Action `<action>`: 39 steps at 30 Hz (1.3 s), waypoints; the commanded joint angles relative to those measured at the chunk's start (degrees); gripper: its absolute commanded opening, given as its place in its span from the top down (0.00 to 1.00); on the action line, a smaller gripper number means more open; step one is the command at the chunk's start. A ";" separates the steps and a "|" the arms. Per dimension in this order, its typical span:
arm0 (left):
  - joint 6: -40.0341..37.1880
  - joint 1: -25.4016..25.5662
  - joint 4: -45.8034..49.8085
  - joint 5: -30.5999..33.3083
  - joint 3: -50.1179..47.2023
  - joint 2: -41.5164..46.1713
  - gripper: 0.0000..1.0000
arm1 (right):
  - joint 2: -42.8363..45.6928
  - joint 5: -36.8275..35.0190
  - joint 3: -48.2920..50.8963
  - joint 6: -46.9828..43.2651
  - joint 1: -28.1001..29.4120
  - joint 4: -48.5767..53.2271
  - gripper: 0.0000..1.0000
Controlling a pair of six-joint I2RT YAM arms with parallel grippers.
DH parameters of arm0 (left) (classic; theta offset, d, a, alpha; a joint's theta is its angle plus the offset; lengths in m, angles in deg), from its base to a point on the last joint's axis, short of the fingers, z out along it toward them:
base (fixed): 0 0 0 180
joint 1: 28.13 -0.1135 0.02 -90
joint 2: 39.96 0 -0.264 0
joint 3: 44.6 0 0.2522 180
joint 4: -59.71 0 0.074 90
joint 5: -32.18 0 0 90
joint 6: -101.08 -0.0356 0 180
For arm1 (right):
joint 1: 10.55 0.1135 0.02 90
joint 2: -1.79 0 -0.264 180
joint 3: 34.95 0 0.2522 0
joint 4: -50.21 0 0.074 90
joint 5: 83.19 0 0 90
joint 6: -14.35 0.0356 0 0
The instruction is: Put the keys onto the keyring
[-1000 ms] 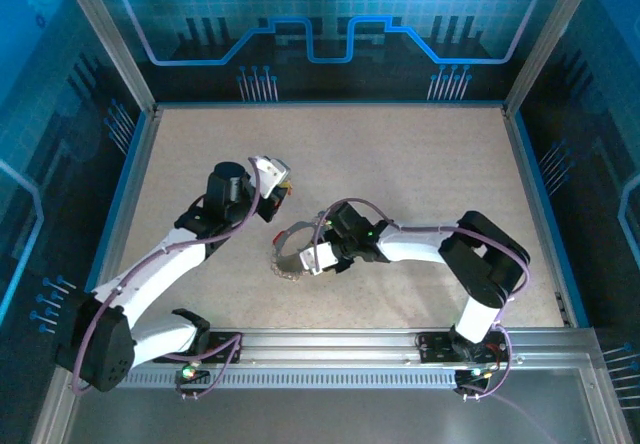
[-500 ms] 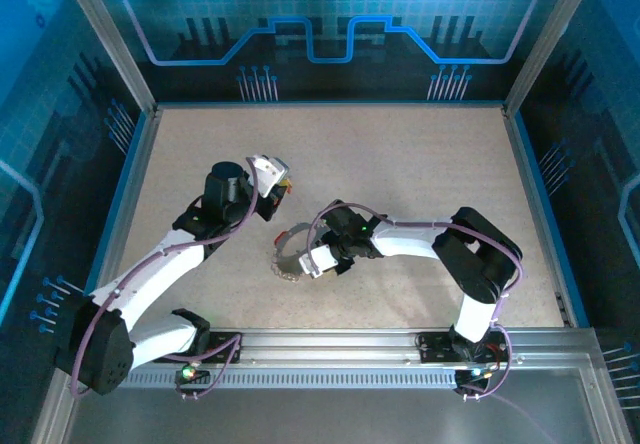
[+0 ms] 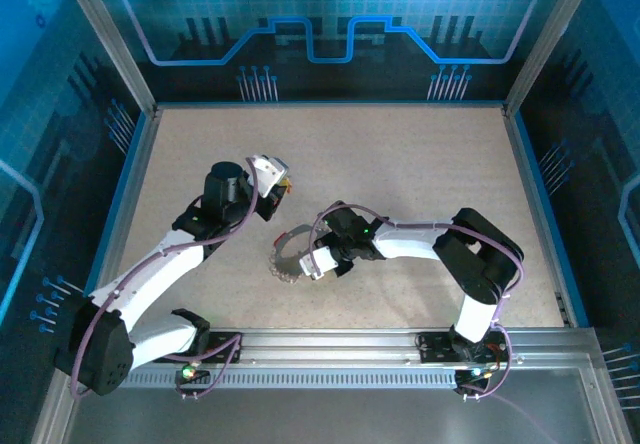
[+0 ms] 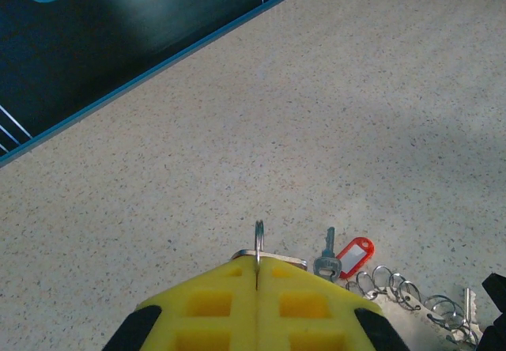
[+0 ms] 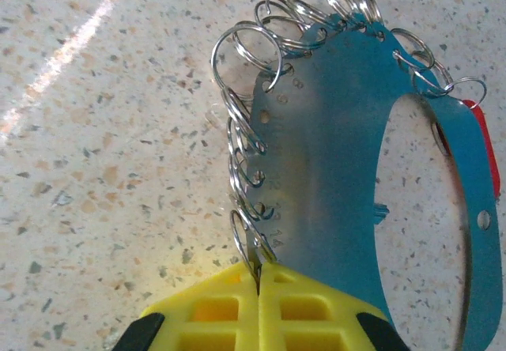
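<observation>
— How far along are you?

— Partway, I reckon. The keyring (image 5: 332,153) lies flat on the speckled table (image 4: 237,114). A red-tagged key (image 4: 356,251) and a plain silvery key (image 4: 326,261) lie at one end of it, but I cannot tell whether they are hooked on. My left gripper (image 4: 258,262), off the keyring's far side, is pinched tight on a thin metal loop (image 4: 258,235) seen edge-on. There is a flat silvery piece under the loop that I take for another key, and that one is not yet on.

— And your right?

— My right gripper (image 5: 258,270) is clamped on one split ring (image 5: 245,244) at the keyring's outer edge. The yellow pads meet with only the wire between them.

— What is the keyring like?

— It is a flat, smooth crescent of sheet metal, bluish in this light, punched with small numbered holes. Bright round wire coils are threaded through them along the rim. I'd judge it thin and slippery.
</observation>
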 commanded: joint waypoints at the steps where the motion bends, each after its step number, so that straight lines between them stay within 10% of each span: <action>1: -0.96 -0.64 -0.45 0.47 -0.70 1.46 1.00 | 0.29 3.04 -0.15 -0.40 0.55 2.91 0.94; 39: -1.33 -0.71 -0.08 0.54 -0.71 2.05 1.00 | 1.28 3.26 0.45 -8.16 1.60 5.58 0.84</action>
